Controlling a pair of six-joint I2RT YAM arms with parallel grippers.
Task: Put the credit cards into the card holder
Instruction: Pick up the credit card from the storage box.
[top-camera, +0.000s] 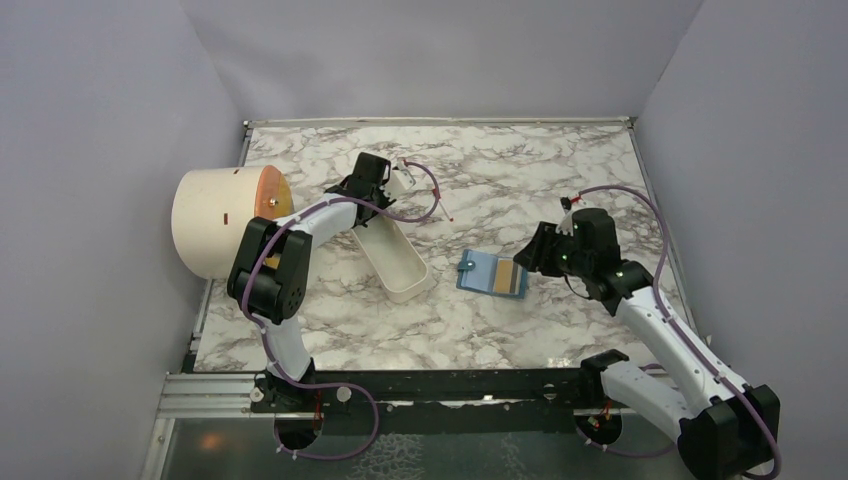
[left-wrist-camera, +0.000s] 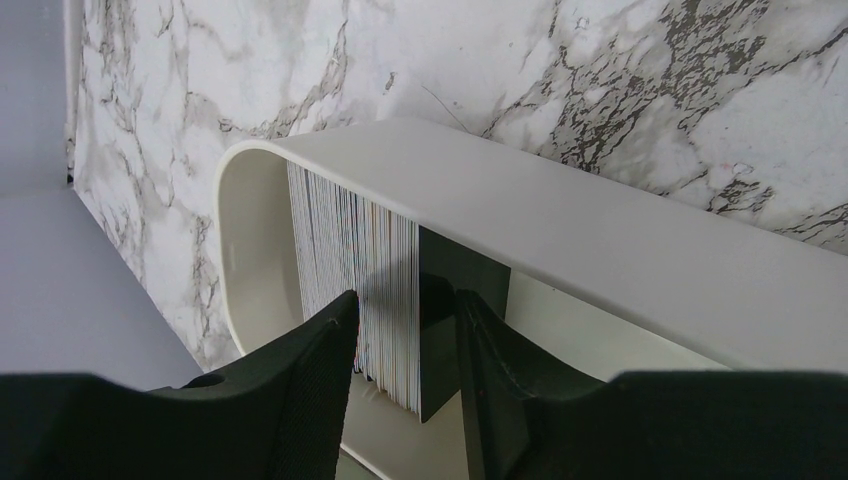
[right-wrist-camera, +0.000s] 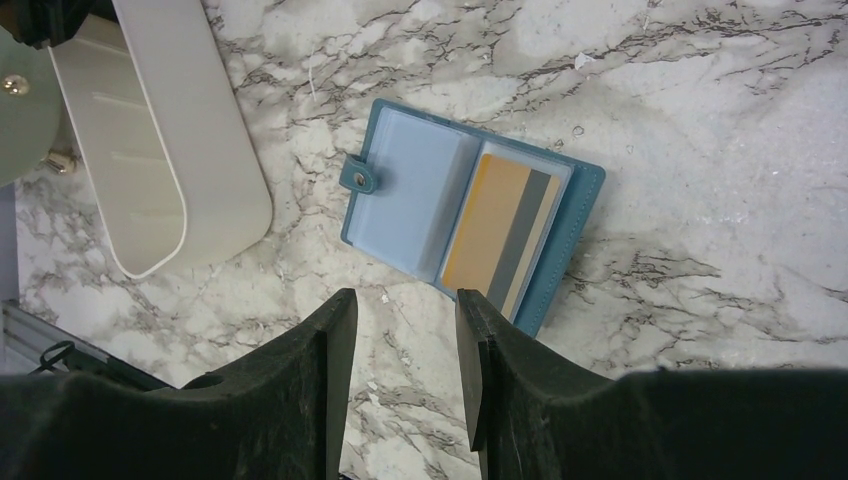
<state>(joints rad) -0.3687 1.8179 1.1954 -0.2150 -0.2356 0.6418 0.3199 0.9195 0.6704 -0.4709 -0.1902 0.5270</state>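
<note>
One white tray lies near the card holder — cream cylinder beyond.

Marble table boxed in by plain walls.
Grey-veined white top fills the centre; pale lilac walls at left, right and top; black rail along the bottom.

Tight white oval tray, card holder unobstructed
Tray walls and the upright stack of cards crowd the left gripper; bare marble table rings the card holder.
</note>
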